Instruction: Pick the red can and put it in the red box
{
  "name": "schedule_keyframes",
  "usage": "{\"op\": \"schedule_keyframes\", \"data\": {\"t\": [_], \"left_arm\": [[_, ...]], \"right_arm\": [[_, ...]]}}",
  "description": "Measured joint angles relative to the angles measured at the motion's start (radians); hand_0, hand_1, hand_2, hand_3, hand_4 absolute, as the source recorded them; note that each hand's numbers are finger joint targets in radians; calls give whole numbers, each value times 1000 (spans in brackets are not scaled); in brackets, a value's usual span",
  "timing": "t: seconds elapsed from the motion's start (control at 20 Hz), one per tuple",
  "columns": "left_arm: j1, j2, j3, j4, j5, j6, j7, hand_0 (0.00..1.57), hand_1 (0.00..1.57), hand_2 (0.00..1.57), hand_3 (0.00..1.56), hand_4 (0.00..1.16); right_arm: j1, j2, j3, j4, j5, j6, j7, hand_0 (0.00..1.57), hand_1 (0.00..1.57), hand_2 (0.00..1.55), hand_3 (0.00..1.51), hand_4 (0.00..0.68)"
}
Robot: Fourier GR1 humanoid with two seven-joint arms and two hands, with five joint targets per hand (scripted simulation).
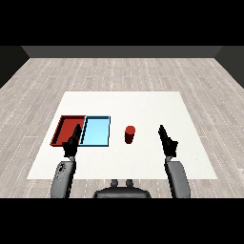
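Observation:
The red can stands upright on the white table, just right of the trays. The red tray lies at the left with nothing visible in it. My right hand is to the right of the can, well apart from it, with its fingers straight and pointing forward. My left hand hovers over the near edge between the red tray and the light blue tray, fingers straight, holding nothing.
The light blue tray lies between the red tray and the can, touching the red tray's right side. The table's front edge runs under my forearms. Grey wooden floor surrounds the table.

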Motion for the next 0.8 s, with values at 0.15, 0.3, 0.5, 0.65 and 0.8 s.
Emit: {"op": "schedule_keyframes", "data": {"t": [0.15, 0.3, 0.5, 0.65, 0.8], "left_arm": [[0, -9, 0, 0, 2, -13, 0, 0, 0, 0, 0, 0], [-5, -11, 2, 4, 18, -37, 0, 0, 0, 0, 0, 0], [-22, -47, 14, -60, 67, -54, -182, 0, 0, 0, 0, 0], [-8, -57, 23, -54, 84, -76, -297, 0, 0, 0, 0, 0], [1, -72, 20, -35, 85, -84, -373, 0, 0, 0, 0, 0]], "right_arm": [[12, -7, -21, -10, -16, 20, -8, 0, 0, 0, 0, 0], [30, -28, -59, -19, -53, 55, -27, 0, 0, 0, 0, 0], [31, -21, -74, -75, -114, 109, -167, 0, 0, 0, 0, 0], [26, -33, -97, -66, -155, 157, -235, 0, 0, 0, 0, 0], [54, -38, -107, -67, -163, 188, -296, 0, 0, 0, 0, 0]]}}
